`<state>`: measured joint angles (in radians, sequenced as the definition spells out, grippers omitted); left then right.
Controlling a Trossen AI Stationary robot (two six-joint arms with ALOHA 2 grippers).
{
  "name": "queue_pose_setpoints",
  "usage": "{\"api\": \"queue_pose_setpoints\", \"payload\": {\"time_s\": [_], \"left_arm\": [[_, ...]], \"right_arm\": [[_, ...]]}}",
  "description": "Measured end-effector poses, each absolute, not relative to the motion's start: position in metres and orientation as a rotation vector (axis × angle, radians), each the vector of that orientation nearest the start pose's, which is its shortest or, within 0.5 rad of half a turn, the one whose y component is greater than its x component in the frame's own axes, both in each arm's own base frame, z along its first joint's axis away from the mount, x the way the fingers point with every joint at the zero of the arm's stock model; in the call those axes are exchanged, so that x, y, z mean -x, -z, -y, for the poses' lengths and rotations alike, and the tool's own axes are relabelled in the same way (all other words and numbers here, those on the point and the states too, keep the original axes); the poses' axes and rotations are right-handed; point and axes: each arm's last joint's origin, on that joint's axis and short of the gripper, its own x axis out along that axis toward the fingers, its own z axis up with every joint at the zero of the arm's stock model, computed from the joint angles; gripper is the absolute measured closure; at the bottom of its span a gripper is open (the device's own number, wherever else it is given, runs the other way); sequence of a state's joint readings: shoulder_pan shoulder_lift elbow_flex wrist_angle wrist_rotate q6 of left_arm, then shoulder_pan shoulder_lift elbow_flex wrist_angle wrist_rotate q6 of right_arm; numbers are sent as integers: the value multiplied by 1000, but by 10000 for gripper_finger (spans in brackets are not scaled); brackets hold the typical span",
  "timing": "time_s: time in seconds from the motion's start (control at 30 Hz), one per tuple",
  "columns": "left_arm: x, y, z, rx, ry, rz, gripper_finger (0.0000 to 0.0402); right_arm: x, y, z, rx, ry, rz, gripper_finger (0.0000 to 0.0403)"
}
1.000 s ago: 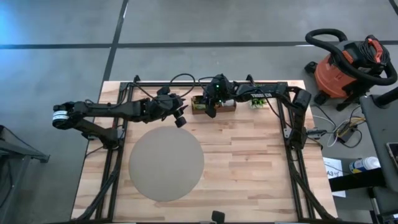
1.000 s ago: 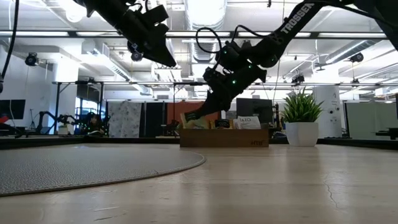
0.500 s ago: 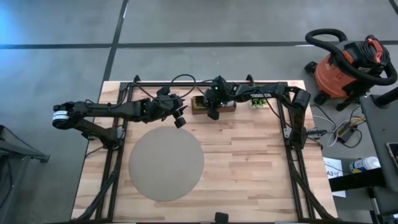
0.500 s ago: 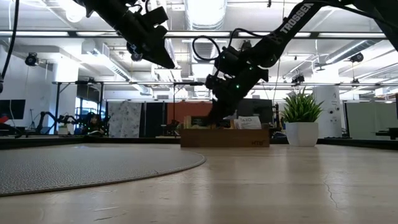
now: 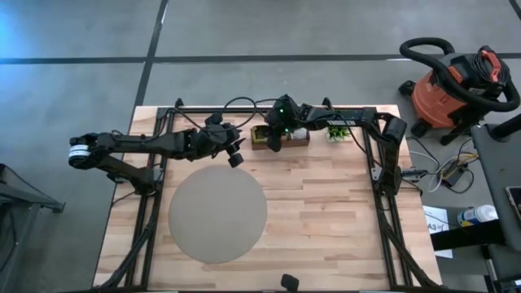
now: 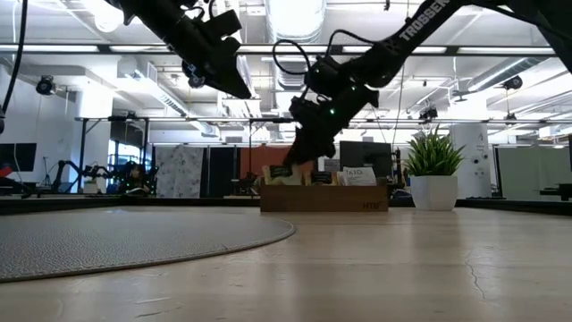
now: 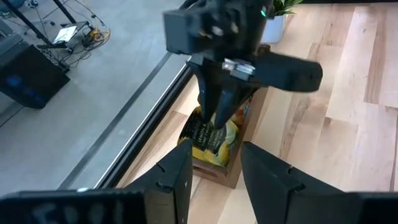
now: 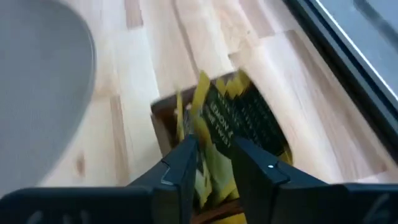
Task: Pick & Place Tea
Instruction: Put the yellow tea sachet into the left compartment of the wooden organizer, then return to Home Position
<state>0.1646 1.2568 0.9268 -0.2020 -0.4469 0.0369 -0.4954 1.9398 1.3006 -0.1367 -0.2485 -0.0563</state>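
Observation:
The tea shows as yellow sachets (image 8: pixel 214 118) with dark labels, standing on edge in the left end of a brown wooden tray (image 5: pixel 295 139) at the table's far edge. My right gripper (image 8: pixel 214 155) slants down over that compartment, its fingers a little apart with the sachets' upper edges showing between them (image 7: pixel 210 134). My left gripper (image 7: pixel 214 174) hangs open and empty above the table, left of the tray, over the far rim of the round grey mat (image 5: pixel 217 213). My right gripper comes from above, slanting down into the tray's left compartment, with one finger (image 8: pixel 186 152) on either side of a yellow sachet's upper edge (image 8: pixel 214 165). Whether the fingers touch the sachet I cannot tell. The sachets stay inside the tray.
A small potted plant (image 5: pixel 338 130) stands just right of the tray (image 6: pixel 323 198). The mat (image 6: pixel 116 237) covers the table's left middle, with bare wood on the right half. A red shop vacuum (image 5: pixel 456 81) stands on the floor beyond the right far corner.
My right gripper dipped down into the tray's left part, then came up a little again and shifted slightly toward the tray's left end, tipping as it went. My left gripper has kept still.

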Motion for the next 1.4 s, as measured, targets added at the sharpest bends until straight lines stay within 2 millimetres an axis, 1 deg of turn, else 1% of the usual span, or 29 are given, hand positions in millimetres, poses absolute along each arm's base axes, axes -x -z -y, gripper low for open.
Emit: {"api": "queue_pose_setpoints", "payload": {"time_s": [0.1, 0.17, 0.27, 0.37, 0.47, 0.53, 0.6, 0.7, 0.8, 0.93, 1.0, 1.1, 1.2, 1.4], "left_arm": [[-265, -284, -57, -109, -588, -546, 271], [-265, -284, -57, -95, -591, -541, 271], [-265, -284, -55, -25, -604, -524, 271], [-263, -285, -52, 135, -600, -489, 271], [-261, -291, -47, 228, -441, -468, 271], [-261, -294, -44, 262, -329, -461, 271], [-260, -294, -41, 296, -283, -464, 271], [-260, -293, -38, 334, -280, -466, 271], [-259, -290, -32, 351, -255, -448, 271], [-256, -281, -21, 379, -150, -364, 271], [-250, -272, -17, 419, -115, -327, 271], [-236, -252, -14, 504, -115, -308, 271], [-219, -239, -13, 585, -122, -272, 271], [-180, -228, -11, 638, -98, -176, 271]], "right_arm": [[-372, -198, 193, -354, 258, -726, 297], [-373, -211, 193, -401, 260, -708, 293], [-372, -236, 184, -391, 177, -682, 290], [-364, -257, 173, -355, 65, -695, 289], [-351, -274, 160, -300, -37, -714, 291], [-340, -283, 152, -282, -53, -714, 295], [-326, -288, 144, -272, -60, -712, 298], [-303, -287, 129, -265, -72, -717, 303], [-276, -285, 112, -290, -65, -681, 309], [-240, -272, 89, -350, -49, -595, 315], [-223, -266, 80, -380, -35, -527, 319], [-202, -255, 71, -429, -21, -442, 323], [-186, -246, 64, -461, -14, -373, 327], [-164, -229, 55, -506, -8, -351, 330]]}}
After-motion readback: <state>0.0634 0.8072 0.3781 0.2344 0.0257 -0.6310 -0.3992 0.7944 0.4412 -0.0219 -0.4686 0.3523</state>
